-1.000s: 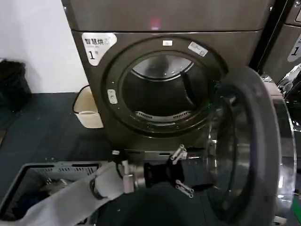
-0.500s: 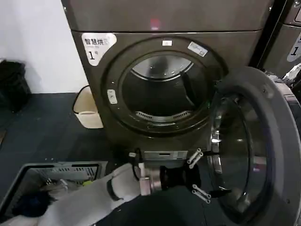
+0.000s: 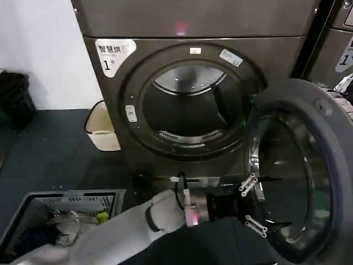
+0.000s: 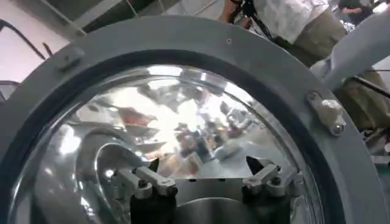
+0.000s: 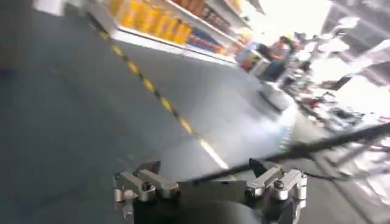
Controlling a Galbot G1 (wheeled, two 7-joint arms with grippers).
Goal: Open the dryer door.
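Note:
The dryer (image 3: 276,55) is a bronze-grey front loader with a white "1" sticker (image 3: 113,52), and its round drum opening (image 3: 190,105) is exposed. The dryer door (image 3: 309,94) stands swung out to the right, its grey inner face and domed glass turned toward me. My left gripper (image 3: 278,202) reaches low against the door's glass, open, with nothing between its fingers. In the left wrist view the left gripper (image 4: 203,164) sits just before the shiny dome inside the door's grey rim (image 4: 183,36). My right gripper (image 5: 204,165) hangs open over bare floor.
A beige bin (image 3: 102,130) stands on the floor left of the dryer. A grey laundry basket (image 3: 66,221) with clothes sits at the lower left. A neighbouring machine (image 3: 331,49) stands at the right edge, close behind the open door.
My left arm has moved right and lower, following the door. The door has swung further outward to the right.

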